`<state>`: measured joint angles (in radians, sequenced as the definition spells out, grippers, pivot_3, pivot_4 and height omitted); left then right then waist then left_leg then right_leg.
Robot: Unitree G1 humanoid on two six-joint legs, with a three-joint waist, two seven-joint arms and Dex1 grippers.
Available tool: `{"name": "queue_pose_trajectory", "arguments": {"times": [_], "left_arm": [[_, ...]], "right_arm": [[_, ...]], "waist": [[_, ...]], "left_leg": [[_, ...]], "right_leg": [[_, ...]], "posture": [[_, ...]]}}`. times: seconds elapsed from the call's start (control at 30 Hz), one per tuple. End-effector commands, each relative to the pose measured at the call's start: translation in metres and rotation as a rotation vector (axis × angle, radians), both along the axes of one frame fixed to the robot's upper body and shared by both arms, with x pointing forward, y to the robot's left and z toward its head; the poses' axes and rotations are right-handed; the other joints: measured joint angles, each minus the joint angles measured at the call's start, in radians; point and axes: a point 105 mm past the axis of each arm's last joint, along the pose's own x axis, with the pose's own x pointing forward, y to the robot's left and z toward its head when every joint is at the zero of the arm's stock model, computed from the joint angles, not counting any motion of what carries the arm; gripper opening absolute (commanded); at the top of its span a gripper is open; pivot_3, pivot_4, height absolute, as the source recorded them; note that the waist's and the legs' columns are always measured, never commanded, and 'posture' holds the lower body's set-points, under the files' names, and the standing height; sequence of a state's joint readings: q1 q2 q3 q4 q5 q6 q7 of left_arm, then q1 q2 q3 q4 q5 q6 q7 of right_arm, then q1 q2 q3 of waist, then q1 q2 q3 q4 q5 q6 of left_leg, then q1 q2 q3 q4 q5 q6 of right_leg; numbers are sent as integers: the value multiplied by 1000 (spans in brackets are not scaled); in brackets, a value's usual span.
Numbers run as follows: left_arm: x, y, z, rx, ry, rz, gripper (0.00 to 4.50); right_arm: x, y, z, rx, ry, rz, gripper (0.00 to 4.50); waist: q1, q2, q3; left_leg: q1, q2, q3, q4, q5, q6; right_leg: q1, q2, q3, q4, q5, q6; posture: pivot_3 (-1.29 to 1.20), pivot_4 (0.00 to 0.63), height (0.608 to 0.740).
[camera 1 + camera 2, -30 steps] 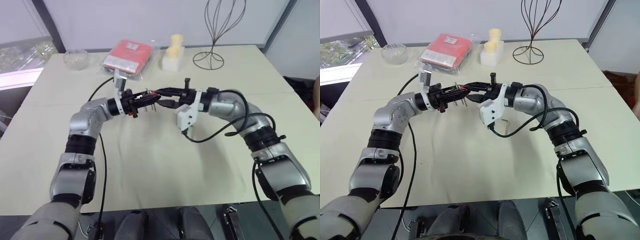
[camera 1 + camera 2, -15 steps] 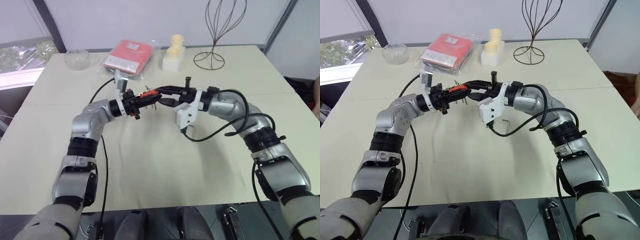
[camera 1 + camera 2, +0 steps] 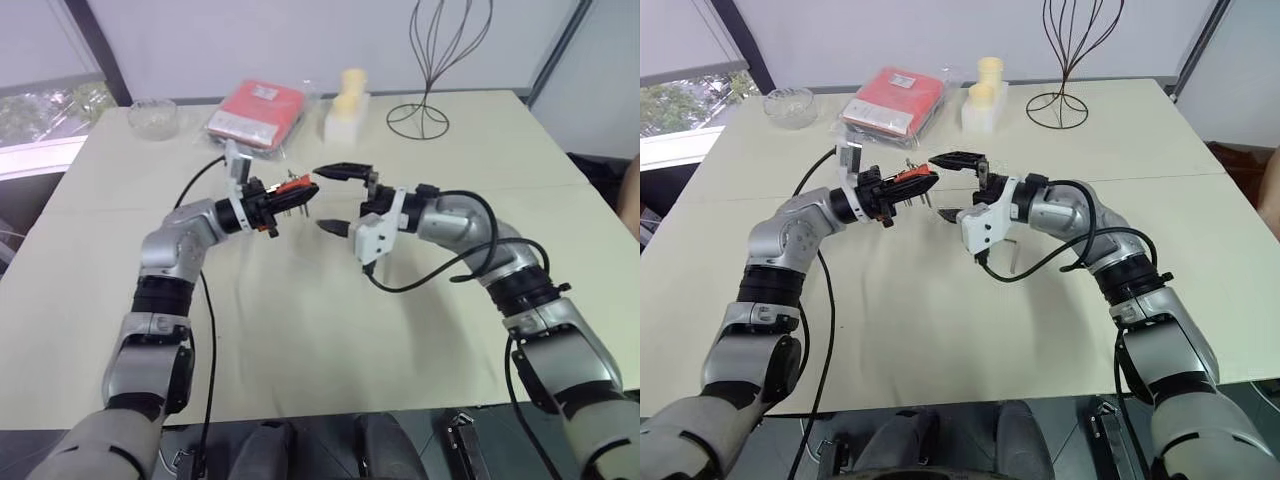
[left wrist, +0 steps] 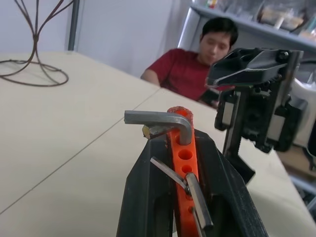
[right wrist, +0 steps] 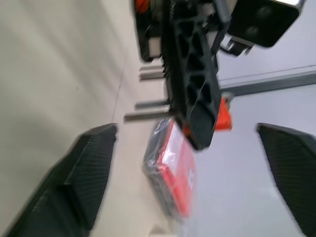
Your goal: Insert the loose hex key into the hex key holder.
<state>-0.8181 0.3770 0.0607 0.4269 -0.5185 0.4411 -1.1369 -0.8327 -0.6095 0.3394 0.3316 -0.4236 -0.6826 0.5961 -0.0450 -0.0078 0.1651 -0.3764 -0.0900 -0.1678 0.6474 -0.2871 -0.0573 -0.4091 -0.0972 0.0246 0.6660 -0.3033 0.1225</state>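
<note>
My left gripper [image 3: 300, 190] is shut on the orange-red hex key holder [image 3: 296, 187], held level above the table's middle. In the left wrist view the holder [image 4: 183, 163] stands between the black fingers [image 4: 148, 187]. A grey L-shaped hex key [image 4: 158, 120] has its long leg down in the holder's end, and thinner keys [image 4: 195, 197] lie along its side. My right gripper [image 3: 320, 199] faces the holder's tip from the right. It is open wide, one finger above and one below, and nothing is between them [image 5: 187, 148].
At the table's far side lie a flat red packet [image 3: 257, 110], a glass bowl [image 3: 152, 115], pale yellow blocks [image 3: 347, 100] and a wire stand [image 3: 430, 60]. A person in a red shirt [image 4: 190, 69] sits beyond the table's right edge.
My right gripper has opened wide and drawn back a little from the holder, down and to the right. The left gripper has kept still with the holder in it.
</note>
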Motion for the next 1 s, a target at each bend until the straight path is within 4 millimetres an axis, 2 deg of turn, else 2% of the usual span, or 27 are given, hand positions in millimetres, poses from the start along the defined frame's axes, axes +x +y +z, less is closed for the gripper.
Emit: {"name": "queue_pose_trajectory", "arguments": {"times": [0.03, 0.13, 0.23, 0.33, 0.43, 0.73, 1.0], "left_arm": [[-9, 8, 1, 88, -91, -7, 0], [-16, 14, -12, 211, -143, -21, 0], [-23, 17, -17, 266, -166, -38, 0], [-31, 18, -21, 313, -191, -58, 0], [-40, 14, -27, 338, -209, -73, 0], [-51, -5, -36, 279, -189, -53, 0], [-55, -9, -42, 258, -170, -25, 0]], "right_arm": [[4, -30, 10, 93, 124, -164, 4443], [5, -49, 7, 356, 416, -338, 4443], [-4, -53, 5, 622, 712, -436, 4443], [-14, -53, -4, 779, 963, -546, 4443], [-26, -55, -25, 829, 1134, -672, 4443], [-25, -78, -73, 788, 1100, -940, 4443], [-19, -85, -98, 779, 1091, -1061, 4443]], "waist": [[1, 0, 0], [1, 0, 0], [1, 0, 0], [2, 0, 0], [7, 0, 0], [31, 0, 0], [27, 0, 0]], "left_leg": [[0, 0, 0, 0, 0, 0], [0, 0, 0, 0, 0, 0], [0, 1, 0, 0, 0, 0], [-1, 2, -1, 1, 0, 0], [0, 1, -1, 0, 0, 0], [-2, 0, 0, 2, 0, 1], [-1, 1, 0, 1, 0, 1]], "right_leg": [[0, 0, 0, 0, 0, 0], [0, 0, 0, 0, 0, 0], [0, 0, 0, 0, 0, 0], [0, 0, 0, 1, 1, -1], [0, -1, 0, 1, 1, -1], [0, -1, 1, 0, 1, 0], [0, -1, 1, 0, 1, 0]], "posture": [[0, 150, 740], [0, 150, 740], [0, 150, 740], [0, 150, 740], [0, 150, 740], [0, 150, 740], [0, 150, 740]]}}
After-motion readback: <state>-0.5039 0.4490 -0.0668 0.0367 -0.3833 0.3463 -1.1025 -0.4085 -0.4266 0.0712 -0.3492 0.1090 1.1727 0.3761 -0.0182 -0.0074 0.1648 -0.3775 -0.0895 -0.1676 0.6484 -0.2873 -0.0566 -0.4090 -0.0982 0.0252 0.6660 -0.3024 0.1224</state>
